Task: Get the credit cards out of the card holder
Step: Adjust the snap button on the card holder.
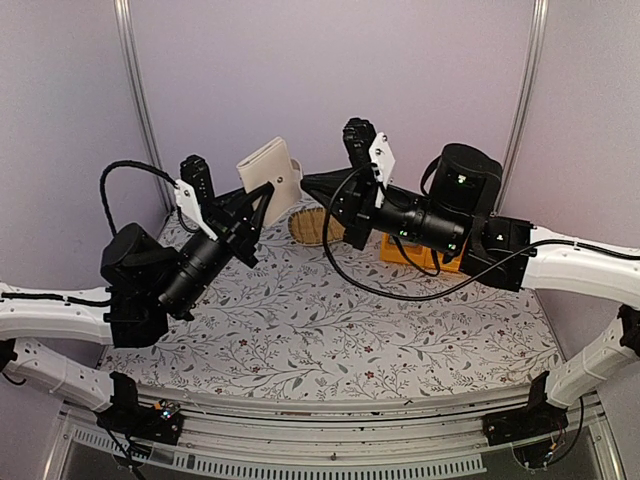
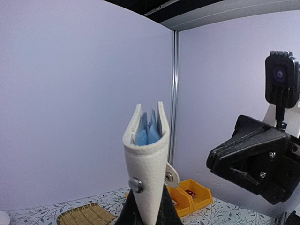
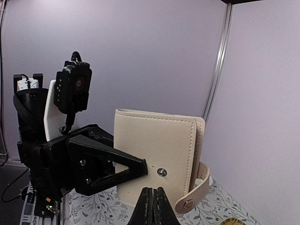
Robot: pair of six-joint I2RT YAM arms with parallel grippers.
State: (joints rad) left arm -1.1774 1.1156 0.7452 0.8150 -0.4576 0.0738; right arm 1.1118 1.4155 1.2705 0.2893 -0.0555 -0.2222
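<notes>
Your left end effector (image 1: 261, 201) clamps the beige folding card holder (image 1: 268, 165) upright. Its light blue plastic cards (image 2: 148, 130) open upward, above your pinched-together, empty right end effector (image 1: 310, 181) just beside.

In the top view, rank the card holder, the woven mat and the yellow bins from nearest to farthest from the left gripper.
1. card holder: clamped in the left gripper, raised off the table.
2. woven mat: on the table, just to its right.
3. yellow bins: farther right, partly under the right arm.
</notes>
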